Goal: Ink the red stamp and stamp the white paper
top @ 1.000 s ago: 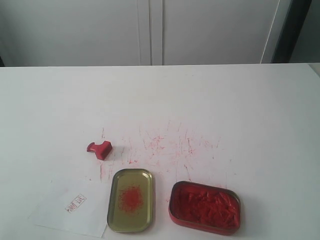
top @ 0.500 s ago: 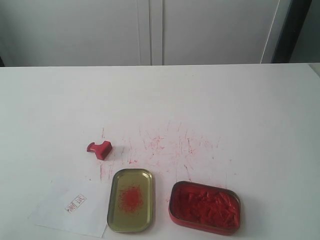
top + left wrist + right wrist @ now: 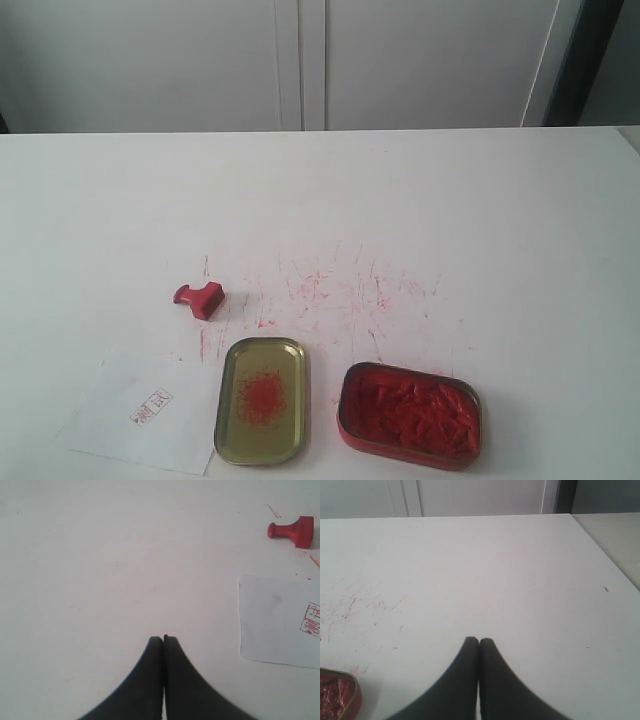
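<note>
My left gripper [image 3: 163, 639] is squeezed shut with nothing in it, and so is my right gripper [image 3: 479, 641]. The white paper [image 3: 150, 412] lies flat beside the gold tray [image 3: 262, 358]. Farther back, the red stamp [image 3: 201, 298] lies on its side

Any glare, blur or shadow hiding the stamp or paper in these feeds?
Exterior view: soft even light, no glare, stamp sharp with faint shadow, paper pale against the table. Left wrist view: both clear, paper cut at the edge. Right wrist view: neither shows.
</note>
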Controlling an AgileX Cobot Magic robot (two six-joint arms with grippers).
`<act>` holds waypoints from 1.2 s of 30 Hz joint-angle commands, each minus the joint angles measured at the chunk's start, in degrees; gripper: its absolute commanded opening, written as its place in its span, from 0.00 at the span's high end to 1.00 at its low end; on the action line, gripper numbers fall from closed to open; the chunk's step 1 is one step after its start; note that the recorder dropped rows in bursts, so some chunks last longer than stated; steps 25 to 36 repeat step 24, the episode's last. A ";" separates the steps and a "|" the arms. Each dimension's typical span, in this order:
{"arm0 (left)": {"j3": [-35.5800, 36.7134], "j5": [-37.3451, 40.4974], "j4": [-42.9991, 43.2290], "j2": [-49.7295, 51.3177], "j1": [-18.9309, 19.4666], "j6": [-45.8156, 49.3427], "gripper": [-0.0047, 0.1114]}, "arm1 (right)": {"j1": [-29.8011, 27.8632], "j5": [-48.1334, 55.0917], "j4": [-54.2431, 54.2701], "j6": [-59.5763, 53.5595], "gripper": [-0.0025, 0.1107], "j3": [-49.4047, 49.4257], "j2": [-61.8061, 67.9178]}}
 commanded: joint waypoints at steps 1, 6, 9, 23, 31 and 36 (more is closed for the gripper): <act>0.51 -0.05 0.04 -0.22 0.08 -0.05 0.96 | 0.11 -0.85 -0.20 0.06 0.98 0.31 -0.28; 0.51 -0.05 0.04 -0.22 0.08 -0.05 0.96 | 0.11 -0.85 -0.20 1.28 0.98 0.31 -0.28; 0.51 -0.05 0.04 -0.22 0.08 -0.05 0.96 | 0.11 -0.85 -0.20 1.39 0.98 0.31 -0.28; 0.51 -0.05 0.04 -0.22 0.08 -0.05 0.96 | 0.11 -0.85 -0.20 1.39 0.98 0.31 -0.28; 0.51 -0.05 0.04 -0.22 0.08 -0.05 0.96 | 0.11 -0.85 -0.20 1.39 0.98 0.31 -0.28; 0.51 -0.05 0.04 -0.22 0.08 -0.05 0.96 | 0.11 -0.85 -0.20 1.39 0.98 0.31 -0.28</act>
